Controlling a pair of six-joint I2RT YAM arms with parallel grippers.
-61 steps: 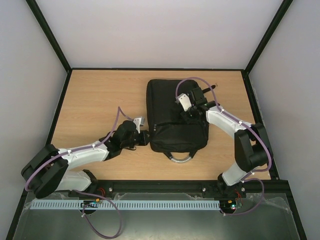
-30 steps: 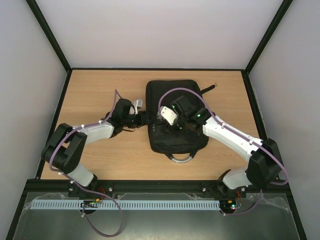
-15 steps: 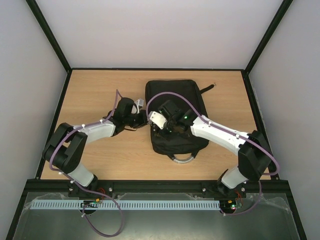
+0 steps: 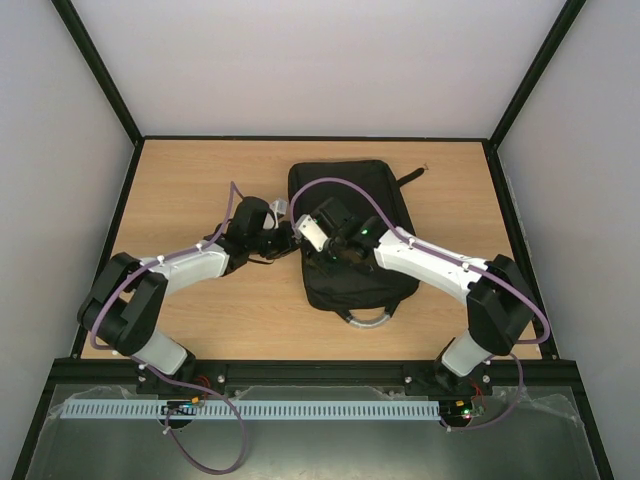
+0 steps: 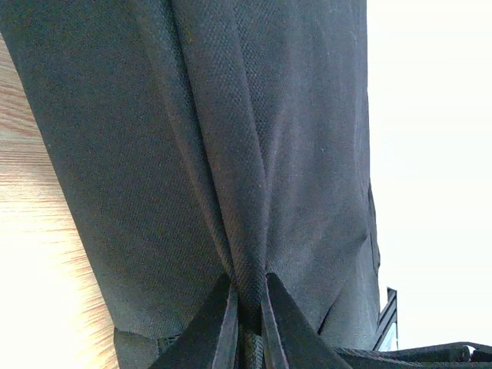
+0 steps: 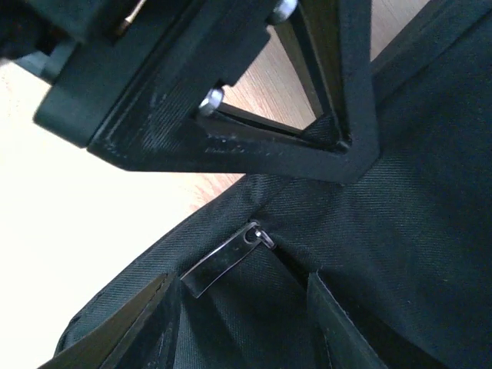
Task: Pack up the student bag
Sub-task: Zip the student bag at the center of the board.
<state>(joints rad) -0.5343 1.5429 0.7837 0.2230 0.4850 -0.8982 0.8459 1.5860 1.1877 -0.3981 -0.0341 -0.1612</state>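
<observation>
The student bag (image 4: 350,280) is a large black fabric bag lying flat mid-table, with a grey loop handle (image 4: 363,318) at its near end and a black strap (image 4: 411,179) at the far right. My left gripper (image 4: 291,238) is shut on a fold of the bag's left edge fabric (image 5: 238,192). My right gripper (image 4: 327,255) is open just above the bag's left side, its fingers either side of a flat black zipper pull (image 6: 223,259). The left gripper's fingers (image 6: 338,115) show close ahead in the right wrist view.
The light wood table (image 4: 190,190) is enclosed by a black frame and white walls. A perforated rail (image 4: 250,409) runs along the near edge between the arm bases.
My right gripper has swept from the bag's far right side leftwards across the bag to its left edge. My left arm swung up towards the bag's left edge and stays there.
</observation>
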